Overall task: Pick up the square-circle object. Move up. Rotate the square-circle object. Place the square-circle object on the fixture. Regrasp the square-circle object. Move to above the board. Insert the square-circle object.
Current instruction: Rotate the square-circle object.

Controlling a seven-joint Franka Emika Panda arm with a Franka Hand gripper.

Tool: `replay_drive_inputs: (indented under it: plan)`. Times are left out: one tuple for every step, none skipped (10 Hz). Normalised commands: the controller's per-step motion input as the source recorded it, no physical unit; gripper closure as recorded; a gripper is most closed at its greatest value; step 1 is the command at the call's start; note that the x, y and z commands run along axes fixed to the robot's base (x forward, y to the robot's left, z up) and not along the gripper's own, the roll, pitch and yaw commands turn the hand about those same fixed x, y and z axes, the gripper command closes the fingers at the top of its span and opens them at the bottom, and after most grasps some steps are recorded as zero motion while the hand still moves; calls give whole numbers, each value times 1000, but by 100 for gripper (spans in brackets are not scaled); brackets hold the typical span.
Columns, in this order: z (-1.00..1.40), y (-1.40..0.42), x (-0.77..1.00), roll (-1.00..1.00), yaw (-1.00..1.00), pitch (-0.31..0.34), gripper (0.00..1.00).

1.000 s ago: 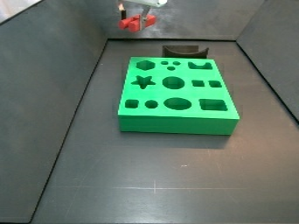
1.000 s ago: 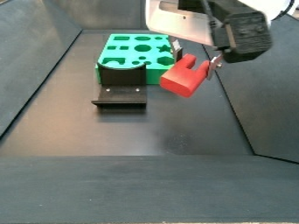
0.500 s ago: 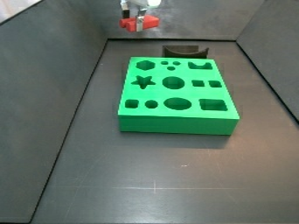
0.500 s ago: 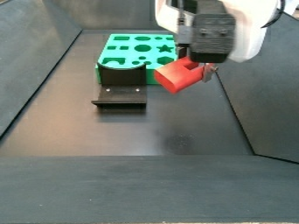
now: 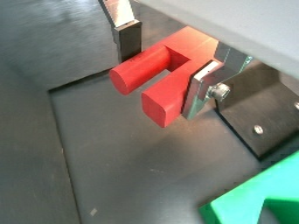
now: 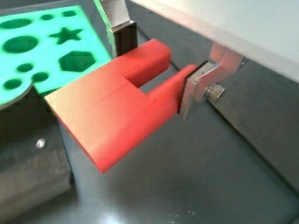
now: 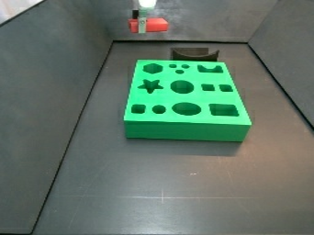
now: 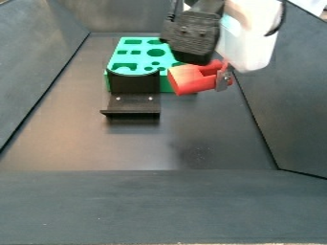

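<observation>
Hand (image 5: 167, 63) aloft, clenched on the small red plastic pronged block (image 5: 163, 76), beside the black notched fixture (image 8: 132, 101) and green holed board (image 8: 144, 55); dark bench floor (image 8: 192, 144) bare ahead.

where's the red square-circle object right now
The square-circle object is held off the floor between the fingers of the gripper, in a side view just beside the fixture and near the board.
</observation>
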Motion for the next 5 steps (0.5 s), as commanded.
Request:
replay_drive_inputs:
  plan:
    - [-22,13,34,-3,-1000,-6,100]
    - [-22,13,34,-3,-1000,-6,100]
    - [-22,13,33,-3,-1000,-6,100]
    - [-22,13,33,-3,-1000,-7,100]
    - [-22,13,33,-3,-1000,-7,100]
